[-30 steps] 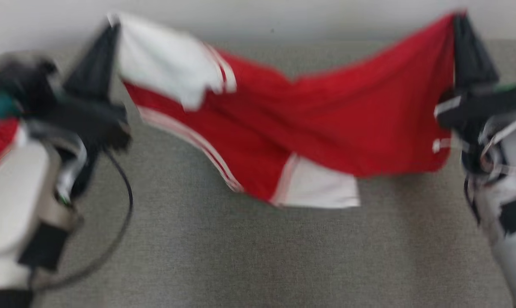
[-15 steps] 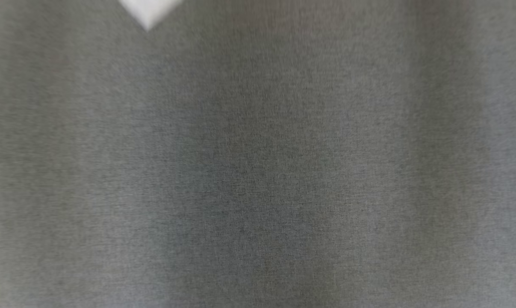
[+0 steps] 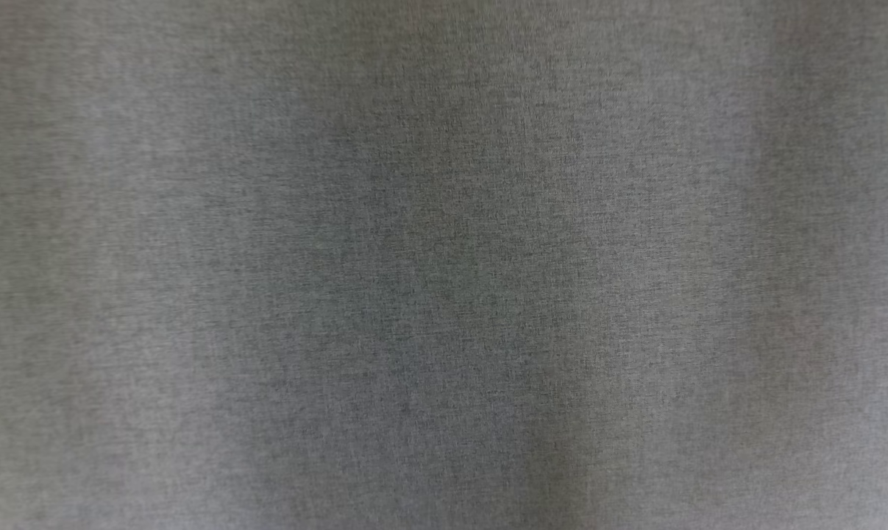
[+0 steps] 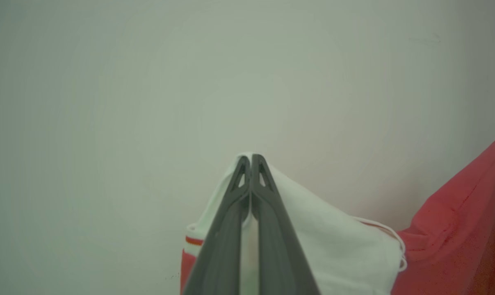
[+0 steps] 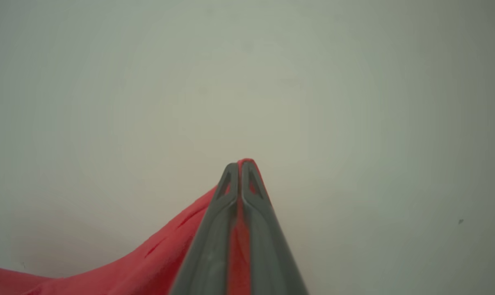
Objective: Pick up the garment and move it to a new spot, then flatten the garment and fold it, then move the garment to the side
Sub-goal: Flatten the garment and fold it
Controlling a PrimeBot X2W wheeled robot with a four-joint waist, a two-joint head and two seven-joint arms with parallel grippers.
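1. since a second ago the head camera has been shifted, and a plain grey woven surface [image 3: 444,265] is now looked down on.
2. the left tool [image 4: 251,159] is closed on a white corner of the garment [image 4: 333,237]; white cloth with a red stripe is draped below its fingers, and red cloth is seen at that view's right edge.
3. the right tool [image 5: 240,164] is clamped on a red corner, with cloth trailing to the lower left.
4. the garment is held up before a pale wall [image 4: 108,102].
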